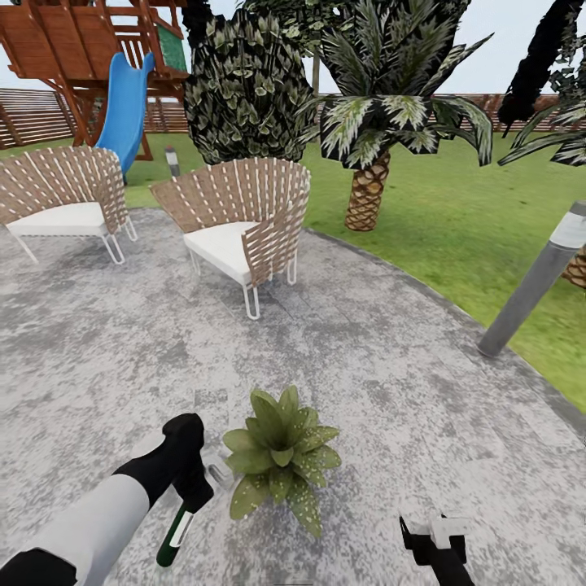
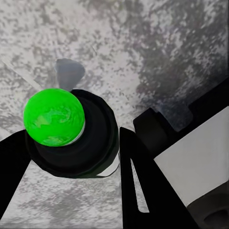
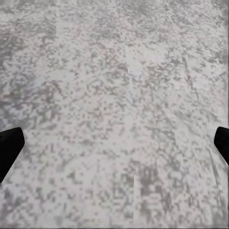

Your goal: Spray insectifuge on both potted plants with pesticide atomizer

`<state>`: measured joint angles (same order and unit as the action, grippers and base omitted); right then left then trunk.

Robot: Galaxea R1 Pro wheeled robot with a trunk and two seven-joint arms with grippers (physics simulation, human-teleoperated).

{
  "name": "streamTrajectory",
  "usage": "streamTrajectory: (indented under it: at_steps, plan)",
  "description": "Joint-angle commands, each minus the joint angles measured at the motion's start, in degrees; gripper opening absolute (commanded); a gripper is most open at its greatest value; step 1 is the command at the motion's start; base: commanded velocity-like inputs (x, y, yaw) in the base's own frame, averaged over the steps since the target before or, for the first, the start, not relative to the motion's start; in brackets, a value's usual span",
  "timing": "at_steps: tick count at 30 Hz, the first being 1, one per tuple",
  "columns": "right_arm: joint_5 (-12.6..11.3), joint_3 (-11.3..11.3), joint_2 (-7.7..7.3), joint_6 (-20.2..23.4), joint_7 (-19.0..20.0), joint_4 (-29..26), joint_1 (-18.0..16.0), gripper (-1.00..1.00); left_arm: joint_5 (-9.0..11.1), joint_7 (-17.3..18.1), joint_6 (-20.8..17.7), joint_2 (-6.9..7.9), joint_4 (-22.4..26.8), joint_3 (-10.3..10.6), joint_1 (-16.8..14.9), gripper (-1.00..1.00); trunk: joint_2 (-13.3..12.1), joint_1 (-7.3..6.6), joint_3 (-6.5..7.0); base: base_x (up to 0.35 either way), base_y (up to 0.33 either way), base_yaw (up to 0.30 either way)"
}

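On the mottled grey patio (image 1: 391, 391), the left gripper (image 1: 192, 487) is clamped on the pesticide atomizer (image 1: 177, 533), just beside the speckled potted plant (image 1: 281, 456). Spraying is likely next: aim the nozzle at its leaves. The right gripper (image 1: 431, 537) hangs with jaws apart.

Green atomizer (image 1: 177, 531) held beside speckled plant (image 1: 281, 457).

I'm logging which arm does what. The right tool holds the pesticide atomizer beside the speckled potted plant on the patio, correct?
Wrong arm. The head view shows the left tool holding the pesticide atomizer beside the speckled potted plant on the patio; the right tool is empty.
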<state>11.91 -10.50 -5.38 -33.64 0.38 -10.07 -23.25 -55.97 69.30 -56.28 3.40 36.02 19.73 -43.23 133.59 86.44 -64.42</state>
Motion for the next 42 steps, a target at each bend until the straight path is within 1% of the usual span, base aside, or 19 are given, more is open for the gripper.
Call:
streamTrajectory:
  at_steps: [1, 5, 10, 11, 13, 15, 19, 23, 27, 29, 34, 38, 42]
  plan:
    - [0.57, -0.48, 0.02, -0.2, 0.05, 0.05, -0.02, 1.0, -0.45, 0.58, -0.37, -0.01, 0.1, 0.22, -0.03, -1.0, 0.02, -0.04, -0.05, -0.311, 0.0, 0.0]
    - [0.57, -0.48, 0.02, -0.2, 0.06, 0.0, -0.04, 1.0, -0.45, 0.58, -0.42, -0.24, 0.1, 0.22, -0.1, -1.0, 0.02, -0.04, -0.05, -0.271, 0.118, 0.0]
    - [0.57, -0.48, 0.09, -0.2, 0.04, -0.04, -0.02, 1.0, -0.39, 0.68, -0.49, -0.02, 0.1, 0.13, -0.59, -1.0, 0.02, -0.04, -0.05, -0.004, 0.282, -0.053]
    - [0.57, -0.48, 0.1, -0.2, 0.04, -0.04, -0.02, 1.0, -0.38, 0.67, -0.49, -0.05, 0.1, -0.05, -0.63, -1.0, 0.02, -0.04, -0.05, 0.12, 0.3, -0.217]
    - [0.57, -0.48, 0.1, -0.2, 0.06, -0.03, -0.03, 1.0, -0.4, 0.69, -0.5, -0.19, 0.1, -1.43, -0.83, -1.0, 0.02, -0.04, -0.05, 0.181, 0.296, -0.274]
    - [0.57, -0.48, 0.1, -0.2, 0.06, -0.01, -0.03, 1.0, -0.44, 0.79, -0.54, -0.67, 0.1, -2.07, -1.11, -1.0, 0.02, -0.04, -0.05, 0.207, 0.289, -0.295]
    - [0.57, -0.48, 0.1, -0.2, 0.05, 0.0, -0.02, 1.0, -0.48, 1.12, -0.62, -1.04, 0.1, -2.2, -1.82, -1.0, 0.02, -0.04, -0.05, 0.11, 0.31, -0.299]
    - [0.57, -0.48, 0.1, -0.2, 0.02, -0.01, -0.03, 1.0, -0.53, 1.26, -0.59, -1.16, 0.14, -1.95, -2.12, -1.0, 0.02, -0.04, -0.05, -0.039, 0.27, -0.3]
    - [0.57, -0.48, 0.1, -0.2, -0.01, -0.03, -0.02, 1.0, -0.6, 1.28, -0.51, -1.2, 0.25, -1.76, -2.25, -1.0, 0.02, -0.04, -0.05, -0.012, 0.041, -0.291]
    - [0.57, -0.48, 0.1, -0.2, -0.02, -0.03, -0.03, 1.0, -0.56, 1.28, -0.52, -1.31, 0.27, -1.78, -3.17, -1.0, 0.02, -0.04, -0.05, -0.002, 0.008, -0.128]
    - [0.57, -0.48, 0.1, -0.2, -0.03, -0.03, -0.04, 1.0, -1.17, 1.28, -0.57, -2.97, 0.21, -1.72, -5.53, -1.0, 0.02, -0.04, -0.05, 0.0, 0.001, -0.018]
    - [0.57, -0.48, -0.02, -0.2, 0.04, 0.01, -0.03, 1.0, -1.33, 1.28, -0.58, -2.88, 0.09, -1.63, -5.81, -1.0, 0.02, -0.04, -0.05, 0.0, 0.0, -0.001]
    - [0.59, -0.48, -0.07, -0.2, 0.06, 0.03, -0.04, 1.0, -1.38, 1.14, -0.43, -2.77, -0.43, -1.56, -5.31, -1.0, 0.02, -0.04, -0.05, 0.0, 0.0, 0.0]
